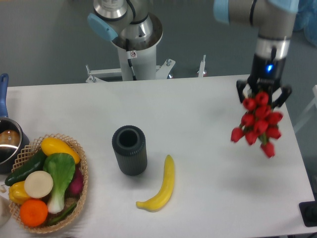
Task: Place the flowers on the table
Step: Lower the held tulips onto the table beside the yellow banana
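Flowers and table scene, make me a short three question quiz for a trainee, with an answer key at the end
1. True or false: the flowers are lying flat on the table.
2. Which thing lies nearest the dark ribbed cylinder? A) the banana B) the flowers C) the pot
3. Fill in: the wicker basket of vegetables sits at the table's ____ edge in the picture.

Key
1. False. The gripper holds the bunch in the air, red heads hanging down over the right side of the table.
2. A. The banana lies just right of the cylinder, apart from it.
3. Left, beside the pot.
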Robot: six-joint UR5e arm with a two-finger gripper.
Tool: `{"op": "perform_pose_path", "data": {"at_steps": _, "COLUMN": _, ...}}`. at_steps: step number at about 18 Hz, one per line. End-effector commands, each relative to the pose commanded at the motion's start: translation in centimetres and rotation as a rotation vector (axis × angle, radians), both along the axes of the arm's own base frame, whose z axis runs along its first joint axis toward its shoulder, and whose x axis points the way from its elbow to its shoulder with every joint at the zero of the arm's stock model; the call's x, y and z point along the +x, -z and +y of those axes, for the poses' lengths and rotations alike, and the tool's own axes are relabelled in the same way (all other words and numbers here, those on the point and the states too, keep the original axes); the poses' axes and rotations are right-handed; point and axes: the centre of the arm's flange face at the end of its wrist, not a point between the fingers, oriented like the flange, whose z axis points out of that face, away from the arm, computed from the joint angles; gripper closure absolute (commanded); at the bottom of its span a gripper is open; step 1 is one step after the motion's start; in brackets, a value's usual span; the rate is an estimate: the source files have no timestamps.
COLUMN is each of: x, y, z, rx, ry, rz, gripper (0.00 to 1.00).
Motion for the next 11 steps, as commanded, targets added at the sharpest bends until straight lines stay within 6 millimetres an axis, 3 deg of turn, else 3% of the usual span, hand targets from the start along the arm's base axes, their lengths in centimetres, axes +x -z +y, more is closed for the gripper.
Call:
{"op": "perform_pose_path", "data": {"at_steps": 2, "x": -0.6, "y": 0.7, "z": 1.5, "rx": -0.023, "ry": 0.013, "rz": 0.003, "gripper": 0.53}}
{"op": "perform_pose_path", "data": {"at_steps": 4, "x": -1.8, "y": 2.6, "z": 4.8, "rx": -0.037, "ry": 0.024, "rz": -0.014, "gripper": 0.53}}
{"op": "perform_pose_path", "data": {"at_steps": 6, "x": -2.1, "y": 3.5, "z": 6.3, "rx": -0.070, "ry": 0.010, "rz": -0.013, "gripper": 0.53}}
{"op": "perform_pose_path", "data": {"at_steps": 11, "x": -2.0, "y": 6.2, "z": 7.3, "rx": -0.103, "ry": 0.019, "rz": -0.040, "gripper": 0.53}}
